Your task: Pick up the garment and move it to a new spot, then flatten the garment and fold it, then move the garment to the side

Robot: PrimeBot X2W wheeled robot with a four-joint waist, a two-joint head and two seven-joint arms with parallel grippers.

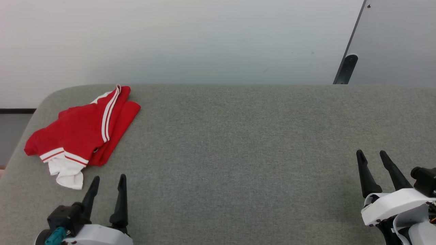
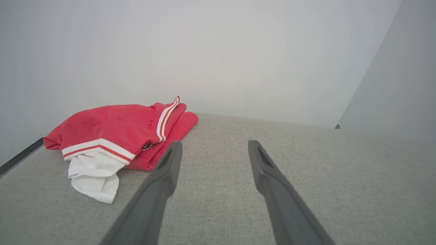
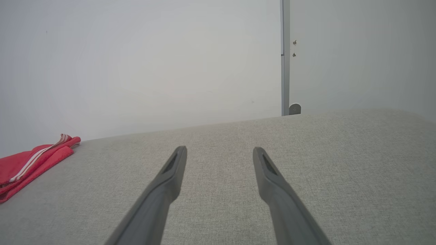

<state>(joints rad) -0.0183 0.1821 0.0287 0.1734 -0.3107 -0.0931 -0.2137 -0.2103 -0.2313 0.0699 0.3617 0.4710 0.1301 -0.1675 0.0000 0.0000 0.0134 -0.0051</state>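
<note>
The garment (image 1: 80, 132) is bright red with white end panels and striped trim. It lies crumpled at the far left of the grey fabric table (image 1: 238, 136). My left gripper (image 1: 109, 180) stands open just in front of it and a little to its right, touching nothing. In the left wrist view the garment (image 2: 112, 132) lies ahead to the left of the open left gripper (image 2: 214, 145). My right gripper (image 1: 371, 154) is open over bare table at the far right. In the right wrist view the garment (image 3: 30, 161) shows at the left edge, far from the open right gripper (image 3: 219, 151).
A pale wall (image 1: 204, 41) runs behind the table's far edge. A dark-edged panel (image 1: 347, 68) leans at the back right. The table's left end is rounded, with a drop beyond it.
</note>
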